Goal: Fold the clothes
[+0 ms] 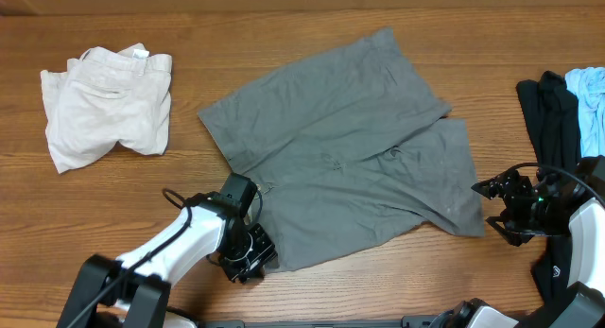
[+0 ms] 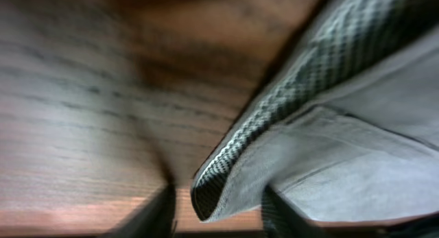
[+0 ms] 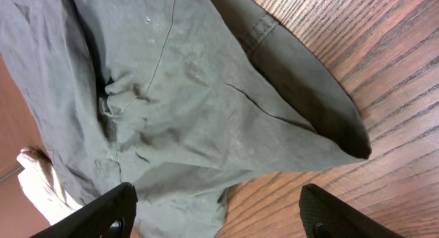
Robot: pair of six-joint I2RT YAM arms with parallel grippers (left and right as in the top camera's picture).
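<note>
The grey shorts (image 1: 350, 148) lie spread flat across the middle of the counter (image 1: 113, 205).
Nearest, the left claw (image 1: 250, 259) stands parted around their near-left hem, seemingly unpinched, though that wrist view is blurred. The right claw (image 1: 484, 207) gapes wide just beside the right leg. Farther back are cream shorts (image 1: 109, 106) left, and a black garment (image 1: 553, 111) and a blue garment (image 1: 588, 106) right.

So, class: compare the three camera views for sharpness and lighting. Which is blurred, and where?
Overhead: evenly lit and sharp across the grey shorts and table. Left wrist: heavily blurred, wood grain smeared, the hem's weave plainly legible. Right wrist: crisp fabric and grain, its dark fingers soft at the bottom edge.
</note>
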